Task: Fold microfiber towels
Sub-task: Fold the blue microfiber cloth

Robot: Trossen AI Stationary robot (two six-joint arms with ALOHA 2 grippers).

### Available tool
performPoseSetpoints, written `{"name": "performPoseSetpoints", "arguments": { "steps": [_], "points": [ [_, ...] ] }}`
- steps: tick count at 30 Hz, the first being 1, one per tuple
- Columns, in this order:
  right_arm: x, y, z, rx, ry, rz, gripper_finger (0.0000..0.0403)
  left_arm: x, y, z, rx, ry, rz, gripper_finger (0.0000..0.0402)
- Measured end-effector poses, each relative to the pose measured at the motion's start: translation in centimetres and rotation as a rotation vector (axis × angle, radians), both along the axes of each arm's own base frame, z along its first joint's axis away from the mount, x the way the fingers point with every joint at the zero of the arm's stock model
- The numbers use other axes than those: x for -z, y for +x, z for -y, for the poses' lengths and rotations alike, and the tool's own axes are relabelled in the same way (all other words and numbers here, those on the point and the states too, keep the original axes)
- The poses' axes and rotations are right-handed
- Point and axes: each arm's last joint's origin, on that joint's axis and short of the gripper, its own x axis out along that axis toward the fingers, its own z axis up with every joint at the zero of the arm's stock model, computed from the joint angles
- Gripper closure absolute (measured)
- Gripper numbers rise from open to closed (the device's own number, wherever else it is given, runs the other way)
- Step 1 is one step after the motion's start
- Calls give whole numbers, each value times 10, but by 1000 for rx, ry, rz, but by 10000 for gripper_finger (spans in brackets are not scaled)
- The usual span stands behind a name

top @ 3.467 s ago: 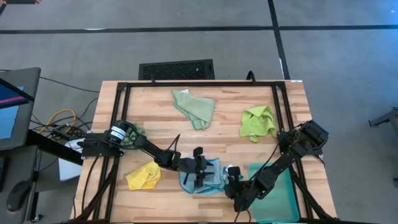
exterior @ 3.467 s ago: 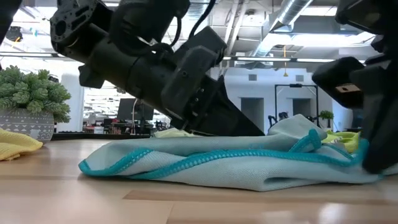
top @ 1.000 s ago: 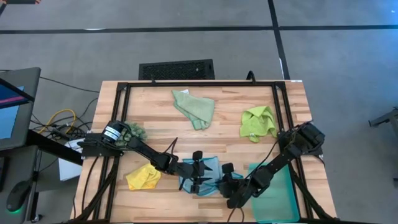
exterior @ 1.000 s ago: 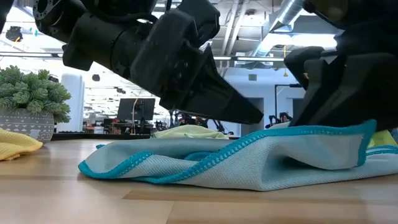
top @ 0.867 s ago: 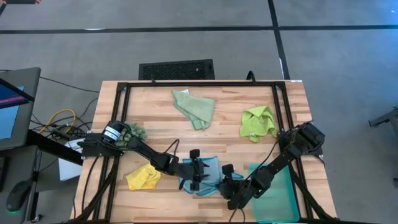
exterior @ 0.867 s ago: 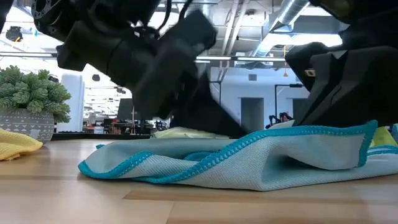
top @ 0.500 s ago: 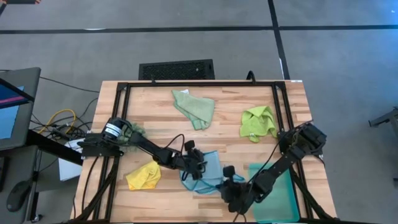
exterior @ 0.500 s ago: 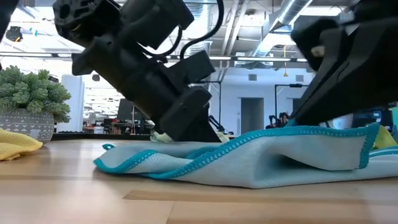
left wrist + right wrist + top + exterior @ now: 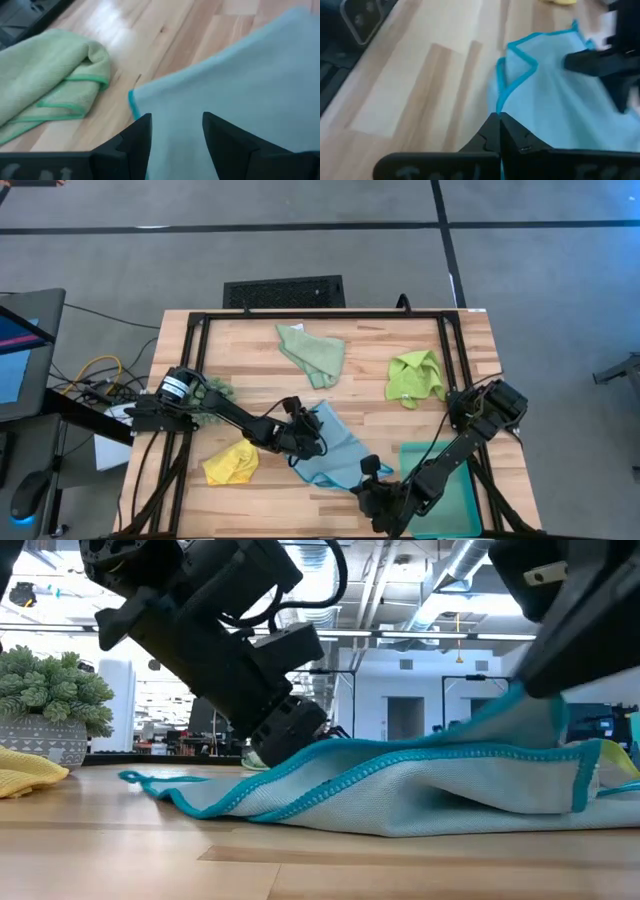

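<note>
High view: light blue towel (image 9: 331, 448) lies near the front middle of the surface (image 9: 370, 360), stretched on a diagonal between the two arms. Its long axis runs from the left pincer (image 9: 305, 432) at the far left corner down to the right pincer (image 9: 370, 480) at the near right corner. Right pincer is clenched on the cloth's teal-trimmed edge; the right wrist view shows the two fingers pressed together with the hem running in between them. Left pincer stands parted, fingers straddling the cloth in the left wrist view; whether it pins the towel or merely hovers over it I cannot tell. Low view shows the right-hand end lifted clear of the surface while the rest drapes flat. Judgement: the fold turns on carrying the held corner along that diagonal toward the left pincer, since the free bulk of cloth lies that way from the right pincer. Pale sage towel (image 9: 313, 353), lime towel (image 9: 415, 377) and yellow towel (image 9: 231, 463) lie apart, crumpled, untouched.
</note>
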Motion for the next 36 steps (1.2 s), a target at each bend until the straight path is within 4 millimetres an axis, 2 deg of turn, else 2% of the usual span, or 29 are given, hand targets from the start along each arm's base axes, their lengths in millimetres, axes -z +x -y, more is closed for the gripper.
{"name": "performPoseSetpoints", "arguments": {
  "steps": [6,12,17,26,36],
  "points": [
    [4,6,7,3,78,-65,379,0,-1,4,12,2,1,233],
    [8,3,17,131,29,-73,377,0,-1,6,22,3,0,233],
    [9,7,24,204,59,-73,385,0,-1,7,27,-3,-2,233],
    [11,9,28,273,169,-129,379,0,-1,7,29,-5,-5,233],
    [6,15,20,227,312,-119,375,0,-1,7,29,-6,-6,233]
  ]
}}
